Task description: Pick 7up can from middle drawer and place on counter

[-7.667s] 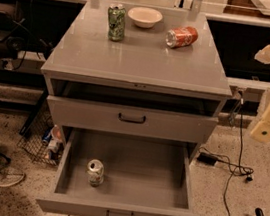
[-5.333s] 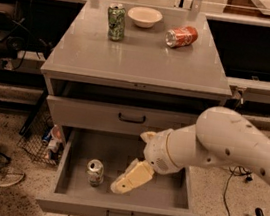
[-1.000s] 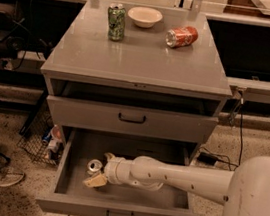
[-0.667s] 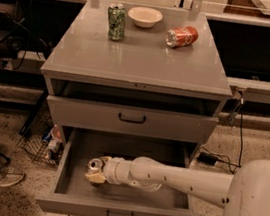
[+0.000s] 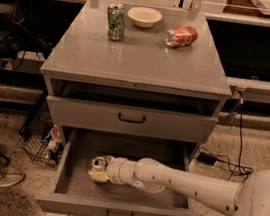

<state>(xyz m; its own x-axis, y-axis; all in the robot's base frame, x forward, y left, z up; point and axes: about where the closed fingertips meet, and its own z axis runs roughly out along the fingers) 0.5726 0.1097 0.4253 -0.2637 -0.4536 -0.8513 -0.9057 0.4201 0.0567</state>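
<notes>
The 7up can (image 5: 99,163), pale with a silver top, stands upright at the left of the open middle drawer (image 5: 119,212), the lowest one of the grey cabinet. My gripper (image 5: 99,170) reaches in from the right on a long white arm and sits right at the can, wrapped around its lower body. The can rests on the drawer floor. The counter (image 5: 137,60) is the glossy grey top above.
On the counter stand a dark green can (image 5: 116,21), a white bowl (image 5: 144,16) and an orange can (image 5: 181,36) lying on its side. The shallower upper drawer (image 5: 131,119) is slightly open. A wire basket (image 5: 44,139) and a person's shoe (image 5: 5,178) are on the floor at the left.
My arm came in from the right, dropped into the drawer and slid left until the gripper reached the can. The can has shifted slightly right and back.
</notes>
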